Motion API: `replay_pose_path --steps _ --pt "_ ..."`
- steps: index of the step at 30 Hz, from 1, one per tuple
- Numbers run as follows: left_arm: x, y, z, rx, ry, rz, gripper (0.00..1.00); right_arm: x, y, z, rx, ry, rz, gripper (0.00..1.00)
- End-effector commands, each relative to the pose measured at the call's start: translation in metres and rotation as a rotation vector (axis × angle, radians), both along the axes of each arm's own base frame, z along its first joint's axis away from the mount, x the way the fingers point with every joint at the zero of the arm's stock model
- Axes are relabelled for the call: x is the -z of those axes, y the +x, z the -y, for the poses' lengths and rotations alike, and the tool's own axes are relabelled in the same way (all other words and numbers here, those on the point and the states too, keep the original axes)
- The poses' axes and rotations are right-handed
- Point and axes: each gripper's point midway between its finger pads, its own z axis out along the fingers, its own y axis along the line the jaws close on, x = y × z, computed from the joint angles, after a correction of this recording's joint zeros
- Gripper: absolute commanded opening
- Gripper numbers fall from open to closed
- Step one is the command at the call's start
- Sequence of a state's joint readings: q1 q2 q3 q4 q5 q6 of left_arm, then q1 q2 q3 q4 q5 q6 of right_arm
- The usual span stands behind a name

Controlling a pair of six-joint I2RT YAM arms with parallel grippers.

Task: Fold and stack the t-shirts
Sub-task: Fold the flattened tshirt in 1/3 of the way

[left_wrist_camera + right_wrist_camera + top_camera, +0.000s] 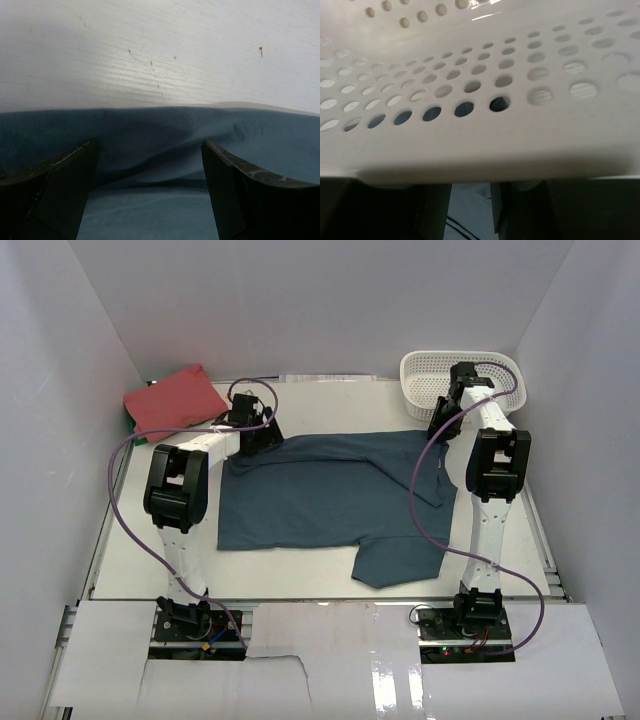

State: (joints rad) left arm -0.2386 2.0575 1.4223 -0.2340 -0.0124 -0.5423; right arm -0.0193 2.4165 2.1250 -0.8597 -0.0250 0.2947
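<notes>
Left wrist view: left gripper [150,150] spread wide at 11 o'clock edge of centred teal t-shirt [320,495], so best lower jaws astride the hem before pinching; right gripper [470,212] by basket [485,365], part open

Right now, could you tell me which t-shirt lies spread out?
The teal-blue t-shirt, mid-table; the coral-red t-shirt is a compact bundle at the far left.

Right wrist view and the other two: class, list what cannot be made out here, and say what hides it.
- Right gripper: fingertips unclear. In the top view its wrist covers the fingers; in the right wrist view they are shadowed under the basket.
- Teal t-shirt: far-left corner, top view, under the left gripper; the left wrist view cuts it off.
- Red t-shirt: fold layers, top view, too small.
</notes>
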Motion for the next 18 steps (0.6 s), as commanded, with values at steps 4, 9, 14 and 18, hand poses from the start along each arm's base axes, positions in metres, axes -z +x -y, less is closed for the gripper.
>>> replay_pose_path --steps 4,9,14,18 --pt "-0.058 -0.009 0.01 0.045 -0.011 0.014 0.95 -0.074 0.019 0.006 0.008 0.001 0.174 0.39" --pt "-0.105 -0.014 -0.006 0.046 0.066 0.087 0.97 -0.096 -0.013 -0.029 -0.095 0.096 0.191 0.39" --pt "-0.124 -0.029 -0.012 0.089 0.106 0.108 0.98 -0.104 -0.046 -0.082 -0.227 0.122 0.195 0.4" --pt "-0.122 -0.042 -0.022 0.102 0.116 0.08 0.98 -0.093 -0.07 -0.108 -0.3 0.137 0.153 0.4"
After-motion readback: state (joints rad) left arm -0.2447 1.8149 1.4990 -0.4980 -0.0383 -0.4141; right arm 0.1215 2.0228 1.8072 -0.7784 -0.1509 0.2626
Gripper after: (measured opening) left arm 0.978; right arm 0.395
